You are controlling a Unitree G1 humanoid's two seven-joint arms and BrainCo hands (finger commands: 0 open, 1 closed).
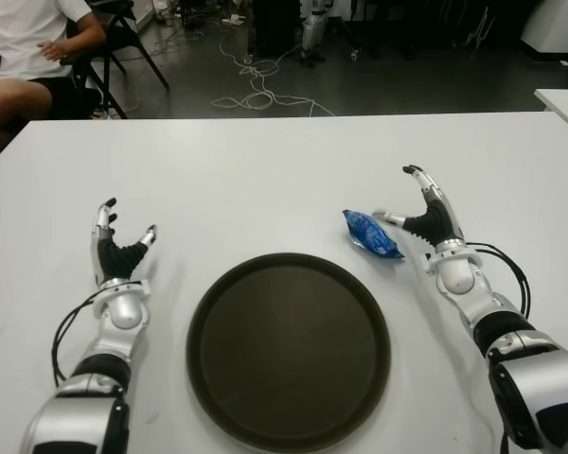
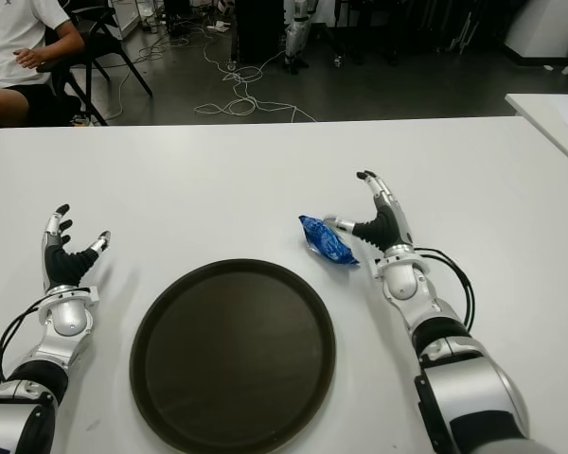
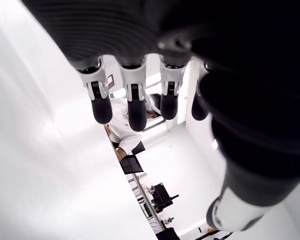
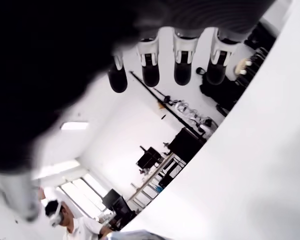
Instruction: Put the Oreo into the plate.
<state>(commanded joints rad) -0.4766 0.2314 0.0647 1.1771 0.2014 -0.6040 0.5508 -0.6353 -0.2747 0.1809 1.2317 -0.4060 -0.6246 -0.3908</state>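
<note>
Right hand lining up on the Oreo pack, nothing gripped yet!

The blue Oreo pack (image 1: 371, 234) lies on the white counter (image 1: 265, 180), just beyond the dark round plate (image 1: 289, 345) at its far right edge. The right hand (image 1: 428, 216) sits just beside the pack on its right, fingers (image 1: 418, 180) spread wide and empty, thumb reaching toward the wrapper and seemingly at its edge. The best play, I'd say: slide in so the pack sits between thumb and fingers, pinch across its narrow width, lift clear of the rim, then carry it the short way inward. The left hand (image 1: 118, 248) shows left of the plate, fingers open, holding nothing.
</note>
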